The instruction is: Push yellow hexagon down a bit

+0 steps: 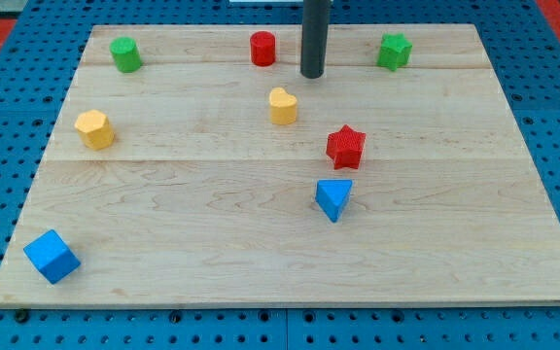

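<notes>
The yellow hexagon point(94, 128) lies on the wooden board point(212, 243) near its left edge, about mid-height. My tip point(312, 75) is at the end of the dark rod near the view's top centre, far to the right of and above the hexagon. It stands just above and right of the yellow heart-shaped block point(283, 105), apart from it.
A green cylinder point(124, 53) sits at top left, a red cylinder point(262, 48) left of the rod, a green star point(394, 51) at top right. A red star point(346, 146) and blue triangle point(333, 198) lie right of centre. A blue cube point(52, 256) is at bottom left.
</notes>
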Available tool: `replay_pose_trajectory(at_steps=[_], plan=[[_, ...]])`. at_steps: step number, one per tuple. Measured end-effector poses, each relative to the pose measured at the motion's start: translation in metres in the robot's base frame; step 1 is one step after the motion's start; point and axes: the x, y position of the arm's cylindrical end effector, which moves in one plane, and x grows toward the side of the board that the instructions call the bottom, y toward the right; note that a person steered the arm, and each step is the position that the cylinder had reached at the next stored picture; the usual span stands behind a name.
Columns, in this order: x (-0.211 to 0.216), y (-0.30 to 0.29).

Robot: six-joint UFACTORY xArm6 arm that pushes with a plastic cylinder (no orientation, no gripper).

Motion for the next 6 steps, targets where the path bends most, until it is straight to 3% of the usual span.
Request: replay_pose_trajectory(at_steps=[1,4,6], plan=[[0.035,-0.052],[0.085,-0.318],[0.102,-0.329]])
